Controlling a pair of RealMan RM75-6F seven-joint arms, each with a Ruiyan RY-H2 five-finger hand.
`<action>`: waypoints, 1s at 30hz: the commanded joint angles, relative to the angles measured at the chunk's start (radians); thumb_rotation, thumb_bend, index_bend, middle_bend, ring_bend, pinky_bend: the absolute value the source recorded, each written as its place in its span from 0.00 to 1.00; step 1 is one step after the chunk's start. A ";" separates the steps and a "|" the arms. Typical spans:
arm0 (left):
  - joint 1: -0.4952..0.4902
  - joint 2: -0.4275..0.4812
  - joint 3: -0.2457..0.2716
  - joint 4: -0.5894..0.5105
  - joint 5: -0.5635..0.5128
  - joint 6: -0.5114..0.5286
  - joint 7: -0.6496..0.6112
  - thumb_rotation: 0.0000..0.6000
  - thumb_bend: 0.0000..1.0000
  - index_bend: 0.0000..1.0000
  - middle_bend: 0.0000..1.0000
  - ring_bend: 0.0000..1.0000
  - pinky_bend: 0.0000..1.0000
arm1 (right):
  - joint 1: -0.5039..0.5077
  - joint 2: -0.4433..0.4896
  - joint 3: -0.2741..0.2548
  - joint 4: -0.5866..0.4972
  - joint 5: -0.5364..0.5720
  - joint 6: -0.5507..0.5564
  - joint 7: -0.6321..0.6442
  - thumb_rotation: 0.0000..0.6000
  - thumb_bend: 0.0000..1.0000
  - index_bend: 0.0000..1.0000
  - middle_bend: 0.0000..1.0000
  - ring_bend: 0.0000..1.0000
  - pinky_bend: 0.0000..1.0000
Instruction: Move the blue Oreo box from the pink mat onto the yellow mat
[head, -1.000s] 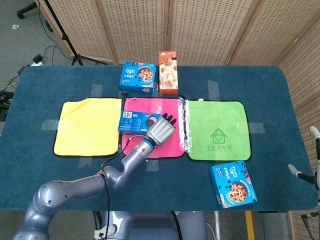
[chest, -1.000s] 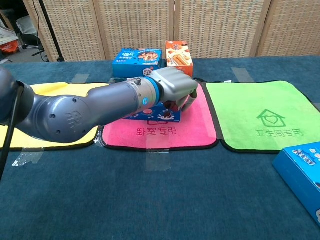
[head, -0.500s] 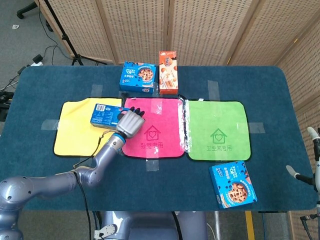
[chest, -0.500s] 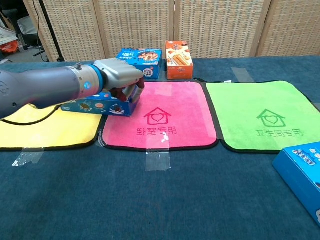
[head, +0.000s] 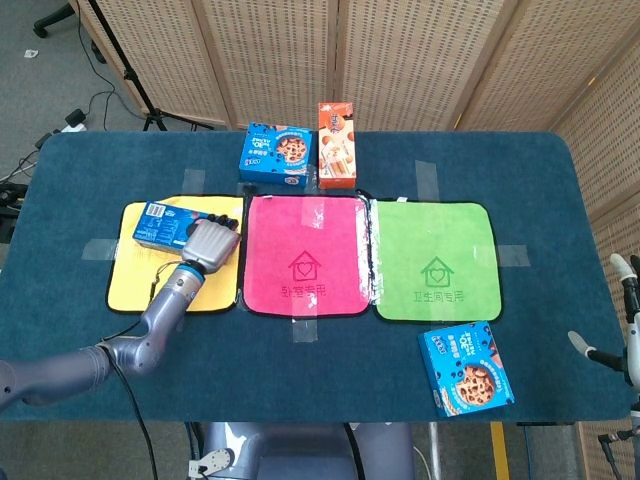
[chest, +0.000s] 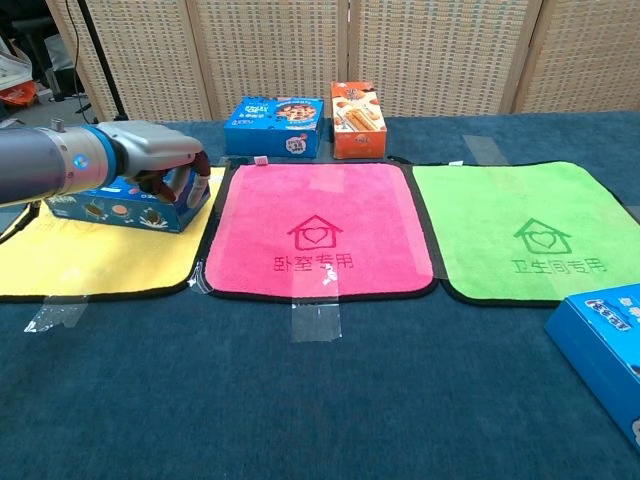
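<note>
The blue Oreo box (head: 160, 225) (chest: 120, 205) is over the back part of the yellow mat (head: 140, 280) (chest: 90, 262), with my left hand (head: 210, 246) (chest: 150, 152) gripping its right end from above. I cannot tell whether the box touches the mat or hangs just above it. The pink mat (head: 305, 262) (chest: 320, 235) to the right has nothing on it. Of my right hand (head: 622, 310) only two pale fingertips show, spread apart, at the right edge of the head view, off the table and holding nothing.
A green mat (head: 435, 262) (chest: 530, 230) lies right of the pink one. A blue cookie box (head: 275, 155) (chest: 275, 114) and an orange box (head: 337, 145) (chest: 357, 120) stand behind the mats. Another blue cookie box (head: 467, 367) (chest: 605, 345) lies at the front right.
My left hand has carried the Oreo box leftwards, off the pink mat and over to the yellow mat. The right hand has barely moved.
</note>
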 joint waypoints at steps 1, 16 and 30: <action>0.034 0.050 0.023 -0.039 0.023 -0.003 -0.049 1.00 1.00 0.55 0.25 0.17 0.22 | -0.001 0.002 -0.001 -0.002 -0.002 0.001 0.003 1.00 0.00 0.00 0.00 0.00 0.00; 0.192 0.194 -0.087 -0.217 0.512 0.250 -0.600 1.00 0.00 0.00 0.00 0.00 0.00 | -0.004 0.003 -0.007 -0.006 -0.014 0.006 0.002 1.00 0.00 0.00 0.00 0.00 0.00; 0.621 0.491 0.073 -0.447 0.544 0.615 -0.786 1.00 0.00 0.00 0.00 0.00 0.00 | -0.008 -0.005 -0.017 0.004 -0.046 0.024 -0.003 1.00 0.00 0.00 0.00 0.00 0.00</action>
